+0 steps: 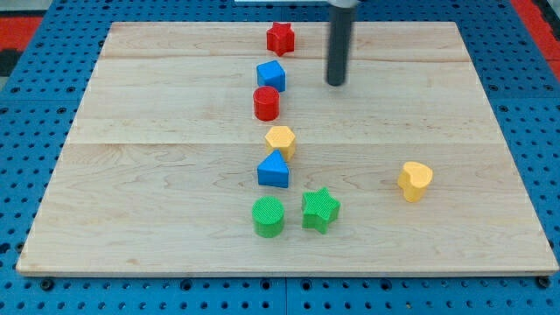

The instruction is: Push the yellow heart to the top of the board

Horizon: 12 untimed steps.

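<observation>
Our tip (336, 83) far on the tabletop (157, 175), touching nothing, right of the blue block (271, 75), yellow heart (415, 181) well apart, near right.

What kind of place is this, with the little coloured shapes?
Likely a robotics lab bench: a wooden board on a blue perforated table, toy blocks like the yellow heart, and my tip above them.

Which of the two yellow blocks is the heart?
The yellow heart sits alone at the view's right. The other yellow block, a hexagon, is in the middle column. My tip is near the top.
</observation>
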{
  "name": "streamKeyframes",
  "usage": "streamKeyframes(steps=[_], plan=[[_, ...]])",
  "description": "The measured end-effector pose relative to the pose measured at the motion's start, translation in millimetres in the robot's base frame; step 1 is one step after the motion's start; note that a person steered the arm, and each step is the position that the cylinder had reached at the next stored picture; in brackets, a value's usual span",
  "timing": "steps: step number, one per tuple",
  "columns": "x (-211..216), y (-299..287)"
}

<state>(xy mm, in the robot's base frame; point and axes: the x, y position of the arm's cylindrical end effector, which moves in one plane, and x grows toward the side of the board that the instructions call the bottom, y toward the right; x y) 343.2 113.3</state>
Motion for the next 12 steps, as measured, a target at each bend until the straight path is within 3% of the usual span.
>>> streamKeyframes(steps=[1,2,4,6,8,9,10,12], plan=[[66.8,85.1],[136.4,121.8],[185.4,106.1],[167.0,21.5],[101.6,-30.9],[143.3,-27.9],[142.7,-42.5],[89.1,-50.5]])
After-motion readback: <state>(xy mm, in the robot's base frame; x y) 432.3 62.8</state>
